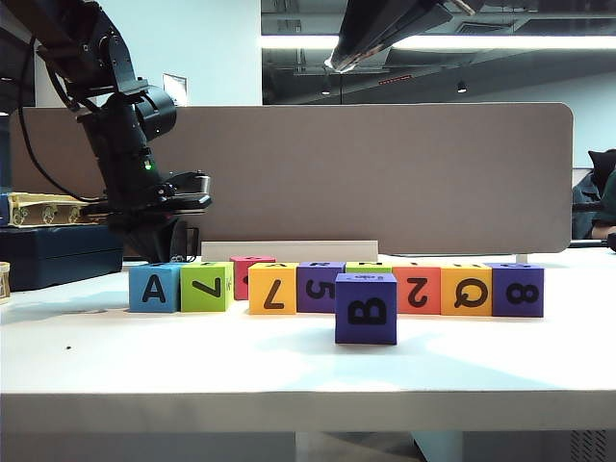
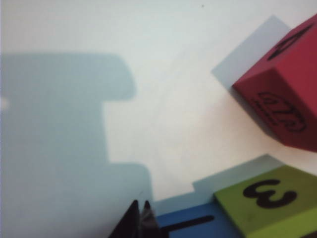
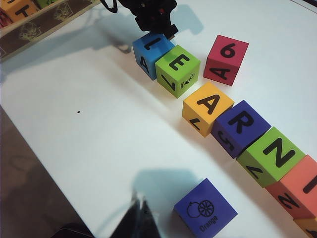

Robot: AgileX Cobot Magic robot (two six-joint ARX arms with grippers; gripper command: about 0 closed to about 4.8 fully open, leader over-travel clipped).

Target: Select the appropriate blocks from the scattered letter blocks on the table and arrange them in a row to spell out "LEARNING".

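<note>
A row of letter blocks stands on the white table (image 1: 192,356). In the right wrist view they are blue L (image 3: 151,53), green E (image 3: 178,70), yellow A (image 3: 207,108), purple R (image 3: 240,128), green N (image 3: 268,155) and a red I (image 3: 296,186). A red block (image 3: 226,59) sits apart behind the row. A purple block (image 3: 205,210) stands alone in front of it, showing B (image 1: 366,308) in the exterior view. My left gripper (image 2: 140,204) is shut and empty just behind the blue block (image 2: 198,225). My right gripper (image 3: 140,203) is shut and empty, high above the table near the purple block.
A dark blue flat box (image 1: 58,255) lies at the far left with a beige tray (image 1: 38,207) of more blocks on it. A grey-brown partition panel (image 1: 385,173) closes off the back. The table's front edge (image 1: 308,395) is thick and near the camera.
</note>
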